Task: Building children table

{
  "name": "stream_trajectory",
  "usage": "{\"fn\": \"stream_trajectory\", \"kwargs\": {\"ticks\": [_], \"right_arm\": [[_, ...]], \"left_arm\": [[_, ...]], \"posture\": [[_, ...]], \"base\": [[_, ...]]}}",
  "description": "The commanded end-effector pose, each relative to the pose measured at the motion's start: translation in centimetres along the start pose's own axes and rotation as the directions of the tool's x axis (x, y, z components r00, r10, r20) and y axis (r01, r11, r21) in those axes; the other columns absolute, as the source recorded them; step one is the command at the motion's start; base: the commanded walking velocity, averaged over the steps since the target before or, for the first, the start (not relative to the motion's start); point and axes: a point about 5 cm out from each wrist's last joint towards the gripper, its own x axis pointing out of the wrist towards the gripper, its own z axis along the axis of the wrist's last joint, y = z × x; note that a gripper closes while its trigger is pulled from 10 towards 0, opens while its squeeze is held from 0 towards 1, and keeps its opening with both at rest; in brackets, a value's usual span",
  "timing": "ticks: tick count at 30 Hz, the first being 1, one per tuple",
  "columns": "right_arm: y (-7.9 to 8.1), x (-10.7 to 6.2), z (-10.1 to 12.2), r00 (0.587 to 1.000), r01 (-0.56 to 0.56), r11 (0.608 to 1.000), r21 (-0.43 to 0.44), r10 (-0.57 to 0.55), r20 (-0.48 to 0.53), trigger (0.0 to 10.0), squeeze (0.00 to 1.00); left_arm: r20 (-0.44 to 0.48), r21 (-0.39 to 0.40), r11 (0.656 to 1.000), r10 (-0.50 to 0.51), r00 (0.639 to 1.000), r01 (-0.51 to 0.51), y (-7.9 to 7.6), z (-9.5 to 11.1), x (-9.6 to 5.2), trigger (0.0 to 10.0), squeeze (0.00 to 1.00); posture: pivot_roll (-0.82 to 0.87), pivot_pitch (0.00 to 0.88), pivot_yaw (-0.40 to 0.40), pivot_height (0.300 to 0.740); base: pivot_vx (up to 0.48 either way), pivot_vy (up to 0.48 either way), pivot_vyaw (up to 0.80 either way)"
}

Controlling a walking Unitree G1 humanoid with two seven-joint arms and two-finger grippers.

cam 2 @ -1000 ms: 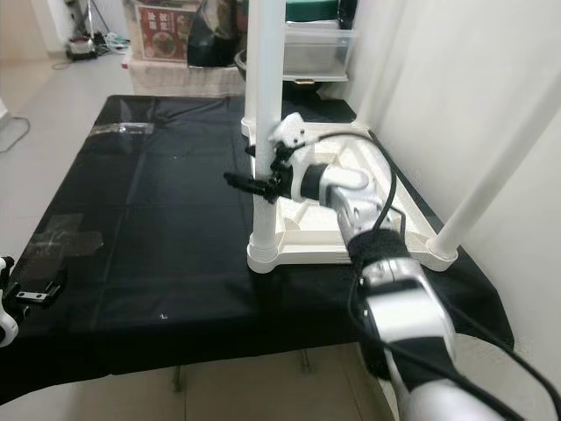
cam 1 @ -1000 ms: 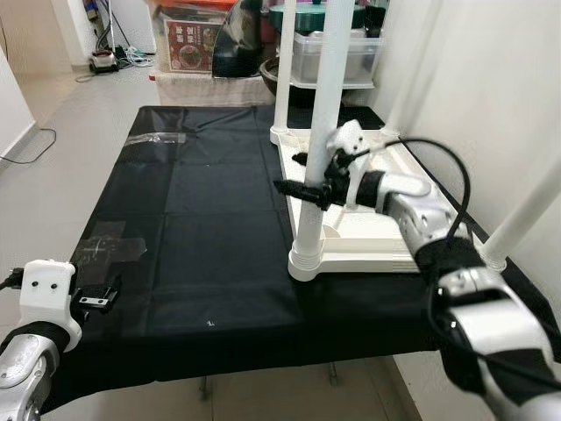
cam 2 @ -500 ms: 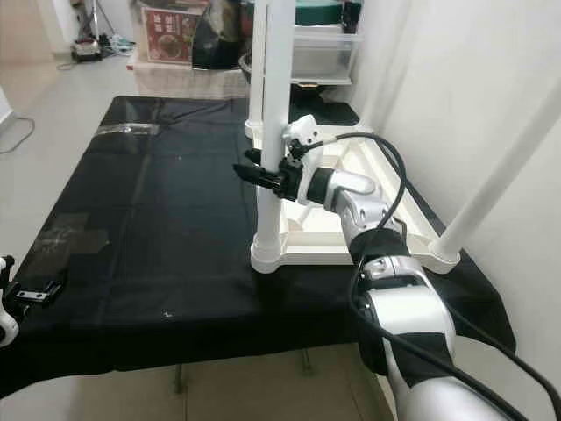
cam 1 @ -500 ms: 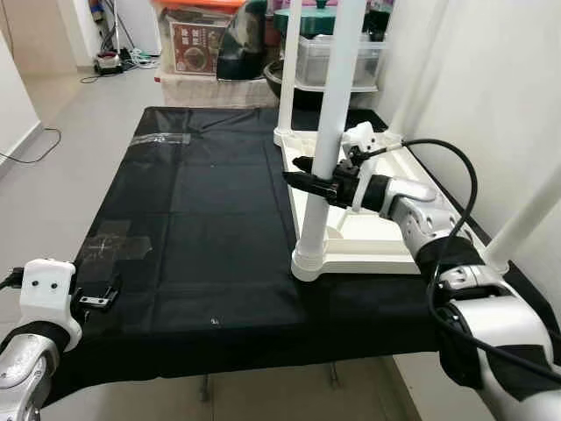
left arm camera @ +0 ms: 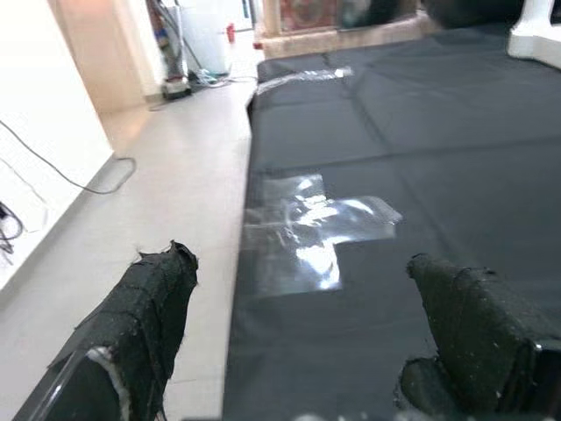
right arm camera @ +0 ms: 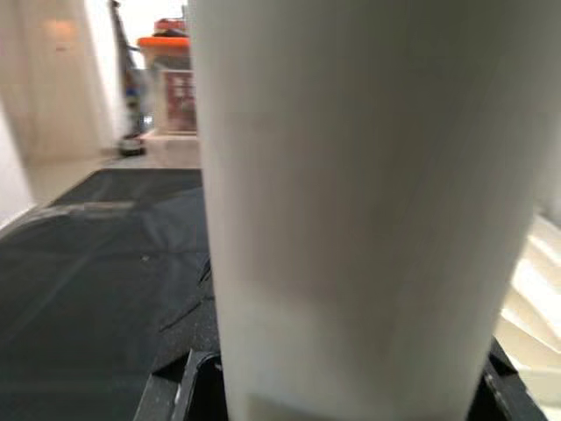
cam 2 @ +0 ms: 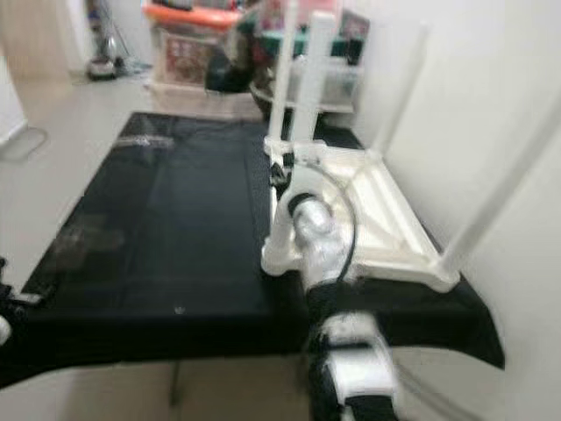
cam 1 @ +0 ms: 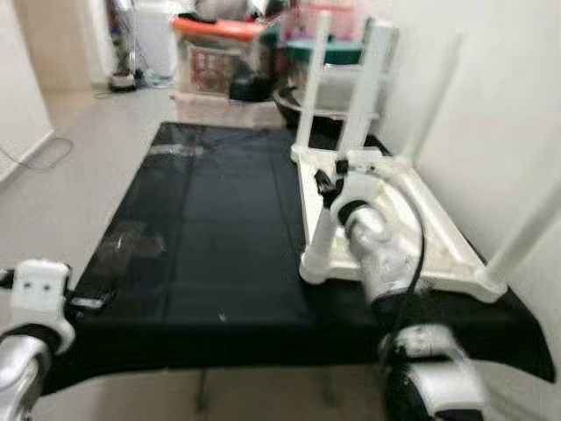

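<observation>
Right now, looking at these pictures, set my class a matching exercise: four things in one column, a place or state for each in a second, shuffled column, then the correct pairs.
Things
1. white table leg
2. left gripper
3. clear tape patch
4. upturned white tabletop

Places or states
A. stuck flat on the black cloth near its edge
B. lying on the black cloth beside the wall, legs pointing up
C. open, over the cloth's edge, holding nothing
D. standing upright with the right gripper on it

Pairs: 1-D, 2-C, 3-A, 4-B

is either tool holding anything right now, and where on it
The right tool grips the near white table leg about midway up. The left tool is open, holding nothing.
</observation>
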Motion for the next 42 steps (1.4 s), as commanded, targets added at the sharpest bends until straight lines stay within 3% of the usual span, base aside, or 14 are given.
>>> {"fn": "stream_trajectory", "kwargs": {"ticks": [1, 4, 5, 8, 9, 13, 14, 16, 21, 22, 31, 34, 35, 42], "right_arm": [[-0.4, -0.9, -4.1, 0.983, 0.046, 0.999, -0.008, -0.047, -0.177, 0.0, 0.0], [0.6, -1.0, -4.0, 0.984, 0.022, 1.0, 0.01, -0.02, -0.177, 0.0, 0.0], [1.6, -0.5, -3.0, 0.987, -0.065, 0.998, 0.012, 0.066, -0.149, 10.0, 0.0], [2.0, -0.2, -2.2, 0.985, -0.123, 0.992, 0.012, 0.123, -0.124, 10.0, 0.0], [1.8, 0.3, -1.2, 0.986, -0.139, 0.99, 0.003, 0.138, -0.09, 10.0, 1.0], [0.3, 1.4, 1.8, 0.988, -0.154, 0.987, -0.054, 0.154, -0.013, 10.0, 1.0], [0.1, 1.3, 2.6, 0.987, -0.158, 0.985, -0.076, 0.158, 0.003, 10.0, 0.24], [-0.2, 1.3, 3.5, 0.984, -0.178, 0.981, -0.074, 0.18, 0.02, 10.0, 0.0], [-0.8, 1.5, 5.8, 0.827, -0.557, 0.83, -0.02, 0.556, 0.082, 10.0, 0.0], [-1.4, 1.1, 6.3, 0.679, -0.724, 0.685, -0.079, 0.728, 0.095, 10.0, 0.0], [-1.4, 0.9, 5.2, 0.457, -0.882, 0.445, -0.154, 0.888, -0.05, 10.0, 0.0], [-0.9, 1.0, 4.8, 0.438, -0.891, 0.424, -0.163, 0.896, -0.066, 7.3, 0.0], [-0.5, 1.1, 4.6, 0.443, -0.89, 0.429, -0.156, 0.894, -0.068, 1.8, 0.0], [-0.5, 2.5, 5.2, 0.582, -0.807, 0.581, -0.108, 0.813, 0.021, 0.0, 0.0]], "left_arm": [[-0.004, 0.001, 1.0, -0.018, 1.0, 0.018, -0.4, 0.0, 0.2, 10.0, 0.0], [-0.005, 0.0, 1.0, -0.017, 1.0, 0.017, -0.5, 0.0, 0.3, 10.0, 0.0], [-0.004, -0.003, 1.0, -0.022, 1.0, 0.022, -0.6, 0.0, 0.5, 10.0, 0.0], [-0.002, -0.005, 1.0, -0.025, 1.0, 0.025, -0.8, 0.1, 0.7, 10.0, 0.0], [0.0, -0.006, 1.0, -0.028, 1.0, 0.028, -0.8, 0.1, 0.8, 10.0, 0.0], [0.005, -0.012, 1.0, -0.025, 1.0, 0.025, -0.7, 0.1, 1.1, 10.0, 0.0], [0.005, -0.013, 1.0, -0.024, 1.0, 0.024, -0.7, 0.1, 1.1, 10.0, 0.0], [0.006, -0.01, 1.0, -0.025, 1.0, 0.025, -0.7, 0.1, 1.1, 10.0, 0.0], [0.006, -0.006, 1.0, -0.028, 1.0, 0.028, -0.6, 0.1, 1.2, 10.0, 0.0], [0.006, -0.005, 1.0, -0.029, 1.0, 0.029, -0.6, 0.1, 1.2, 10.0, 0.0], [0.007, 0.005, 0.999, -0.035, 0.999, 0.035, -0.7, 0.1, 1.2, 10.0, 0.0], [0.006, 0.008, 0.999, -0.035, 0.999, 0.035, -0.7, 0.1, 1.2, 10.0, 0.0], [0.005, 0.009, 0.999, -0.035, 0.999, 0.035, -0.7, 0.1, 1.2, 10.0, 0.0], [0.004, 0.013, 0.999, -0.037, 0.999, 0.037, -0.9, 0.0, 1.1, 10.0, 0.0]], "posture": [[0.11, 0.0, -0.067, 0.74], [0.1, 0.0, -0.065, 0.74], [0.1, 0.0, -0.065, 0.74], [0.08, 0.0, -0.061, 0.74], [0.08, 0.0, -0.064, 0.74], [0.08, 0.0, -0.064, 0.74], [0.08, 0.0, -0.066, 0.74], [0.08, 0.0, -0.066, 0.74], [0.08, 0.0, -0.07, 0.74], [0.08, 0.0, -0.072, 0.74], [0.1, 0.0, -0.08, 0.74], [0.11, 0.0, -0.083, 0.74], [0.11, 0.0, -0.086, 0.74], [0.12, 0.0, -0.089, 0.74]], "base": [[0.0, 0.0, 0.0], [0.0, 0.0, 0.0], [0.0, 0.0, 0.0], [0.0, 0.0, 0.0], [0.0, 0.0, 0.0], [0.0, 0.0, 0.0], [0.0, 0.0, 0.0], [0.0, 0.0, 0.0], [0.0, 0.0, 0.0], [0.0, 0.0, 0.0], [0.0, 0.0, 0.0], [0.0, 0.0, 0.0], [0.0, 0.0, 0.0], [0.0, 0.0, 0.0]]}}
